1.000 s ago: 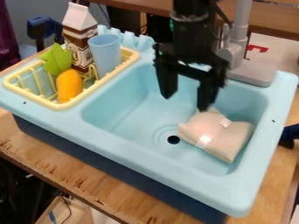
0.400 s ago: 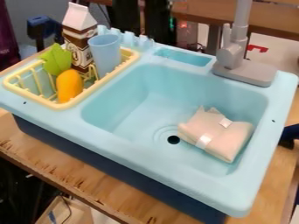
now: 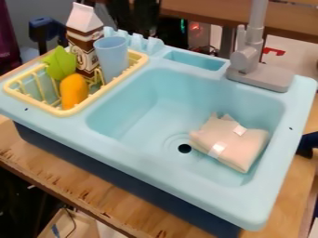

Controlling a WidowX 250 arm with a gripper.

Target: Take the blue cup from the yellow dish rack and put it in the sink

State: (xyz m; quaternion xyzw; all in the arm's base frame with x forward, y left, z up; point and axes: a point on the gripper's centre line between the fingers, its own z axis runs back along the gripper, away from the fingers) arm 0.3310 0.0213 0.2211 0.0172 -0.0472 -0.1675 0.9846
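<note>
The camera view has the black gripper (image 3: pixel 144 15) at the top edge, dark and blurred beyond the sink's far rim; whether it is open or closed, I cannot tell. It is well apart from the beige cloth bundle (image 3: pixel 229 143), which lies in the basin below and to the right.

Nearest to the gripper are the light blue pegs (image 3: pixel 138 42) along the far rim and, to their left, an upright brown and white carton (image 3: pixel 85 44). A light blue cup (image 3: pixel 112 58) stands to the right of the carton, inside the pale yellow rack (image 3: pixel 76 110). Toward the rack's near left part are a green leafy piece (image 3: pixel 59 64) and, just beside it, a yellow-orange toy fruit (image 3: pixel 74 91).

Right of the pegs, a small rectangular recess (image 3: pixel 194 60) is set into the rim, with the gray faucet (image 3: pixel 260 76) at its right.

The bundle rests on the floor of the light blue sink (image 3: pixel 133 146), toward the right side of the basin, with two white tags on its upper surface. The dark drain hole (image 3: pixel 184 148) is just beside its left corner. The sink sits on a wooden table (image 3: pixel 93 186) with a rough, chipped near edge.
</note>
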